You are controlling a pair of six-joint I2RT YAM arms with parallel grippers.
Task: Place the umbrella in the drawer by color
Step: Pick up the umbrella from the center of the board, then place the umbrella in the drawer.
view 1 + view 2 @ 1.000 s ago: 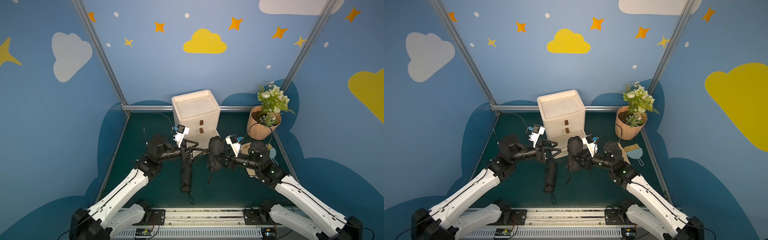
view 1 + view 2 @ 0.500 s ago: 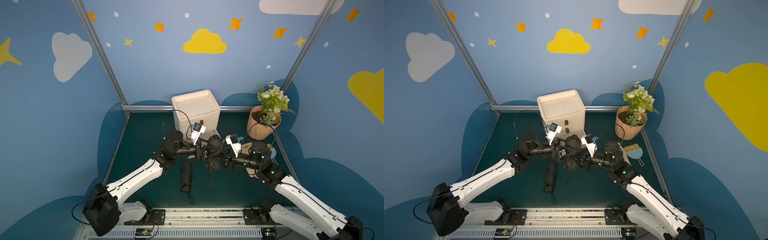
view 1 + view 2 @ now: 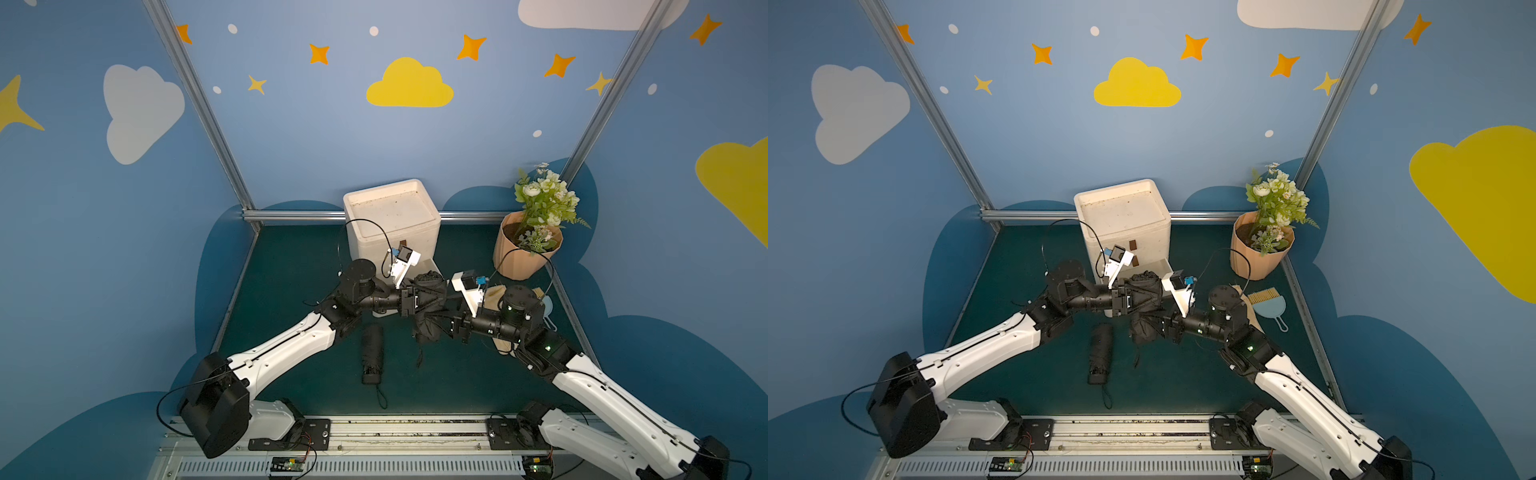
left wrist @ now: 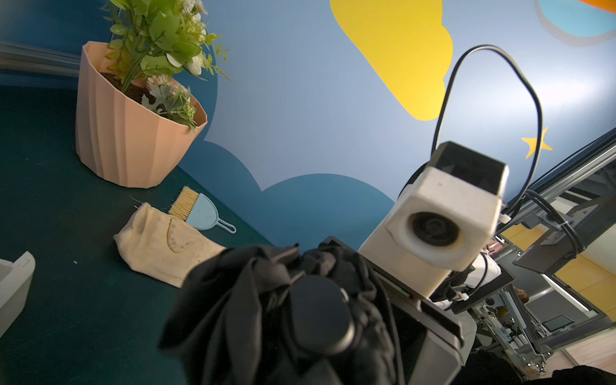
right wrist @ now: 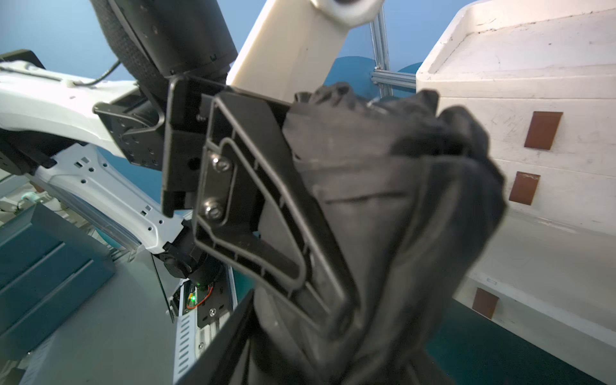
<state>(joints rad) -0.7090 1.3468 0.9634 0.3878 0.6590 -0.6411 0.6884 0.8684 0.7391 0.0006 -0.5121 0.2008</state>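
- The fingers (image 5: 253, 206) of the left gripper (image 3: 438, 298) are pressed against the fabric of the black umbrella (image 3: 428, 280), and the upper part of the bundle is clamped between them.
- The lower part of the same umbrella is met by the right gripper (image 3: 445, 326). Whether its fingers grip the fabric or merely flank it cannot be told.
- The umbrella is held roughly upright in the air between the two arms, just in front of the white drawer unit (image 3: 395, 216), whose bottom drawer (image 3: 1162, 266) is pulled out.
- Brown patches (image 5: 543, 130) are carried on the drawer fronts.
- A second ago the left gripper was spread wide and well apart from the held umbrella. Since then it has been brought across and closed on it.
- The right arm and the held umbrella are found where they were a second ago.
- A second umbrella (image 3: 372, 353), folded and black, lies on the green mat (image 3: 291, 291) below the left arm. It has not moved, and its strap trails toward the front rail (image 3: 395, 432).
- Near the right arm, a peach flower pot (image 3: 523, 257), a cream cloth (image 4: 166, 243) and a pale blue brush (image 4: 200, 210) are set on the mat.
- The space is enclosed by blue walls (image 3: 311, 137) painted with clouds and stars, and these are joined by metal posts (image 3: 199, 108).
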